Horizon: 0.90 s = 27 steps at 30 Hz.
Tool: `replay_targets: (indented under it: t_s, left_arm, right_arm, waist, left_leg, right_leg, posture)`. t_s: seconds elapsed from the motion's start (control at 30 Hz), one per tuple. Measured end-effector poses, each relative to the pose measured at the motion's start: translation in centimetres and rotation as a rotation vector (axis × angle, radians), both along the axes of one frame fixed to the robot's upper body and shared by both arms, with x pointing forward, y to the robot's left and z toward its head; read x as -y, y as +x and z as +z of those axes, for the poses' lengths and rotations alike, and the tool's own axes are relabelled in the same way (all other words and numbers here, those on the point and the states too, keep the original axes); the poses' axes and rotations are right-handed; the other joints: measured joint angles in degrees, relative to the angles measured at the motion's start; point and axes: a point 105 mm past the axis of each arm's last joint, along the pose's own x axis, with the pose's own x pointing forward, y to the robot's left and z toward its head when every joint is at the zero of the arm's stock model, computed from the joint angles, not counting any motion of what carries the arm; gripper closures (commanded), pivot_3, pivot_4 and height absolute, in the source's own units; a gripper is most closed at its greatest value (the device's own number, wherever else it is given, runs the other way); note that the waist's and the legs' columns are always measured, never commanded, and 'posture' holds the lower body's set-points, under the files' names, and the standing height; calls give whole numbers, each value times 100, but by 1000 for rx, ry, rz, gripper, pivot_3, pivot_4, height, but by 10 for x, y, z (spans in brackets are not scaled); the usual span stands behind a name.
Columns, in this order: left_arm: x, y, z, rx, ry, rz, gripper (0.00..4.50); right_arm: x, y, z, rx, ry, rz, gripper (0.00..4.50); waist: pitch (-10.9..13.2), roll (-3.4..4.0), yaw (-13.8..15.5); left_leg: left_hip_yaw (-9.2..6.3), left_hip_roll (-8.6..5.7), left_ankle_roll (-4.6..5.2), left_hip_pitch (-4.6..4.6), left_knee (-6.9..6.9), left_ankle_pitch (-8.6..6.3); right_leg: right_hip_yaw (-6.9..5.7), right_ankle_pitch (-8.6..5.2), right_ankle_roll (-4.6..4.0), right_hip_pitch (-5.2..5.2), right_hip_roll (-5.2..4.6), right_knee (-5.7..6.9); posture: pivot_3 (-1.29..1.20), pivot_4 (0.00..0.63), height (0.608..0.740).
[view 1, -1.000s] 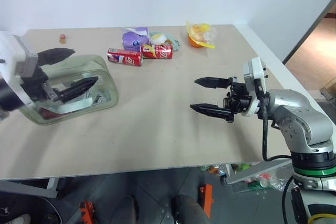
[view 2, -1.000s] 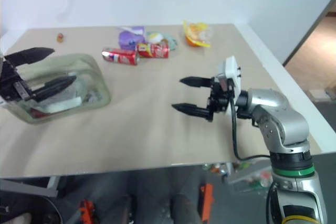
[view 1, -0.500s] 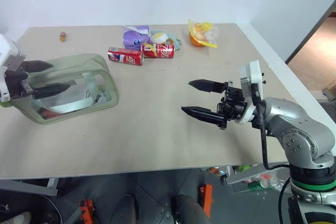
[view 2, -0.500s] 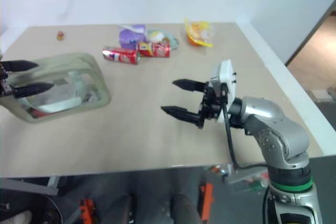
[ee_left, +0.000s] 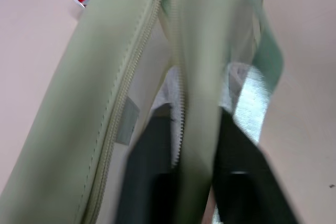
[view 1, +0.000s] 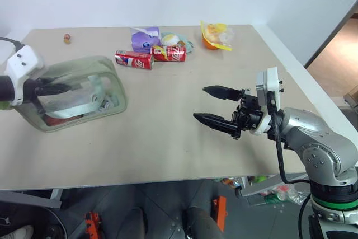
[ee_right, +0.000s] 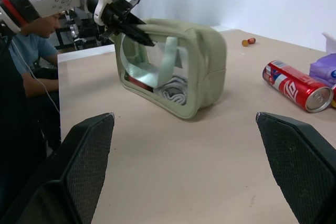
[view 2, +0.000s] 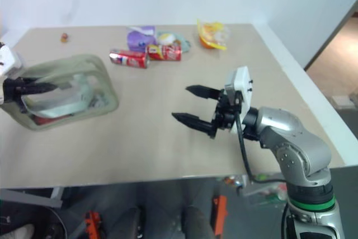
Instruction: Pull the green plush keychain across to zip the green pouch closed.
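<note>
The green pouch [view 1: 84, 90] stands at the table's left, pale sage fabric with clear side windows. Its top zipper band [ee_left: 178, 77] runs between my left gripper's fingers [ee_left: 149, 182]. My left gripper [view 1: 64, 88] reaches over the pouch's near-left top end, shut on that band. It appears again, with the pouch [ee_right: 202, 61], in the right wrist view. The green plush keychain is hidden. My right gripper [view 1: 199, 103] hovers open over the middle-right of the table, pointing left toward the pouch, well apart from it, with nothing between its fingers.
Two red soda cans [view 1: 133, 60] [view 1: 168, 54] lie at the back, with a purple packet [view 1: 144, 40] behind them. An orange-yellow wrapped item [view 1: 215, 36] sits further right. A small brown object [view 1: 67, 39] lies at the back left. A seated person [ee_right: 29, 51] is beyond the pouch.
My left gripper has come down and forward onto the pouch's top and gone from open to shut on the zipper band. The right gripper has stayed open and almost still.
</note>
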Motion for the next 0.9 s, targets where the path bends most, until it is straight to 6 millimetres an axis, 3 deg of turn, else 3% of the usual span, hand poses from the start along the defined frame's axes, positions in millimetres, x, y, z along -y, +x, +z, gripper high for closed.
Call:
replay_targets:
  t_s: [0.13, 0.3, 0.43, 0.8, 0.9]
  left_arm:
    - [36, 4, 6, 12, -15, -110, 4190]
    - [107, 10, 18, 51, -39, -262, 4190]
    - [148, 11, 12, 22, -43, -309, 4190]
    - [205, 16, 8, 8, -74, -338, 4190]
    - [209, 14, 6, 5, -61, -364, 4190]
  right_arm:
    - [2, 1, 1, 5, 1, -15, 0]
    - [7, 2, 2, 19, -7, -36, 0]
    - [12, 4, 2, 31, -16, -70, 0]
    - [20, 6, 0, 34, -6, -124, 0]
    - [20, 6, 0, 35, -4, -129, 0]
  waist:
    - [0, -1, 32]
    - [0, -1, 68]
    - [0, -1, 40]
    - [0, 0, 35]
    - [0, 0, 31]
  left_leg:
    - [-2, 0, 0, -22, 34, 0]
    - [-3, -5, 0, -33, 56, 0]
    - [-7, -3, 1, -28, 59, 0]
    - [-13, -6, 5, -25, 77, 2]
    - [-14, -6, 5, -24, 77, 2]
  right_leg:
    - [0, 8, 14, -2, 0, 1]
    - [9, 23, 30, -1, -1, -1]
    - [11, 26, 25, -3, 8, 10]
    - [15, 25, 24, -2, 12, 35]
    - [15, 25, 23, -3, 12, 38]
  posture:
    - [0, 150, 740]
    - [0, 150, 740]
    - [0, 150, 740]
    - [0, 150, 740]
    - [0, 150, 740]
